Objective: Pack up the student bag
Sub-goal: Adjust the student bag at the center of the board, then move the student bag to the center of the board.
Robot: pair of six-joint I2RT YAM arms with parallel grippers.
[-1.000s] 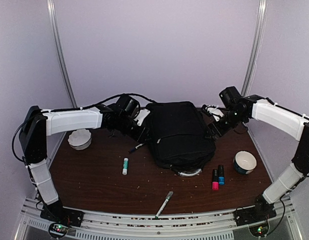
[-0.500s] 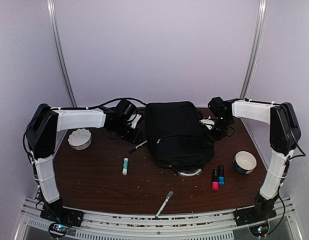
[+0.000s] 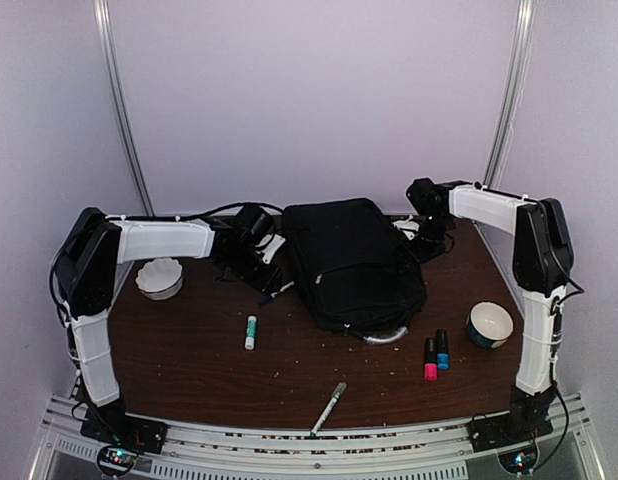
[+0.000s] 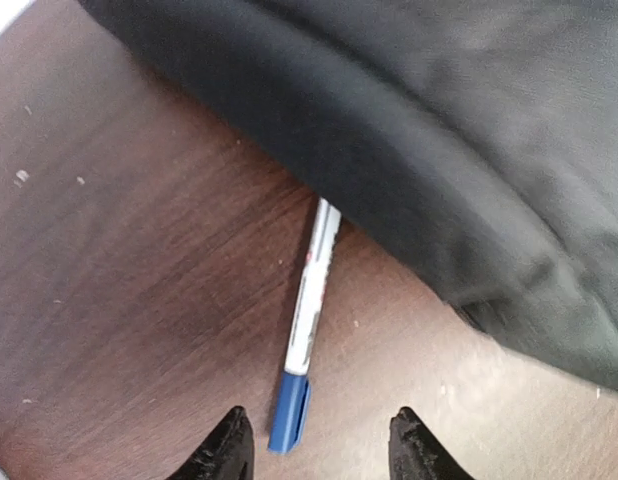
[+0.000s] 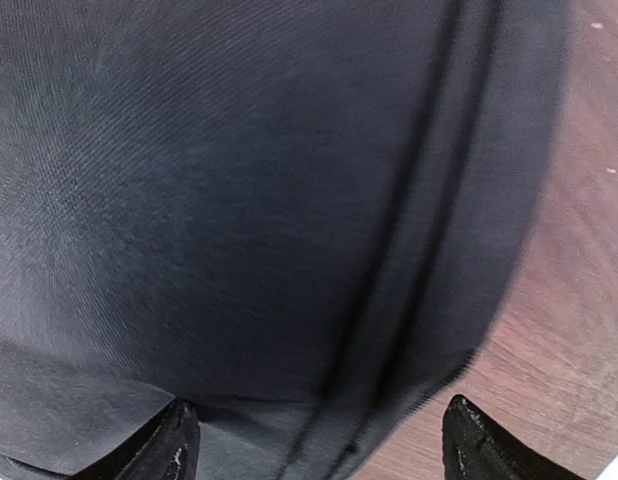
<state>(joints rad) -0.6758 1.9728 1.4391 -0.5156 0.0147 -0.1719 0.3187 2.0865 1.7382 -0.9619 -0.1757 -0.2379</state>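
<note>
Fig.: student bag [image 3: 354, 262] lies flat on table [image 3: 189, 360], centre toward 12 o'clock. Your L gripper [image 4: 319, 452], at bag's 9 o'clock: jaws part-open, nothing held, blue-capped pen [image 4: 309, 310] just ahead. Your R gripper [image 5: 319, 440], at bag's 2 o'clock: jaws wide over the fabric

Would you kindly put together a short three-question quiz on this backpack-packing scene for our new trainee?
1. True or false: the blue-capped pen lies on the table with one end at the student bag's edge.
2. Which lies nearest the table's near edge? A glue stick; B grey marker; C pink bottle.
3. How many bowls stand on the table?
Key: 1 true; 2 B; 3 two.
</note>
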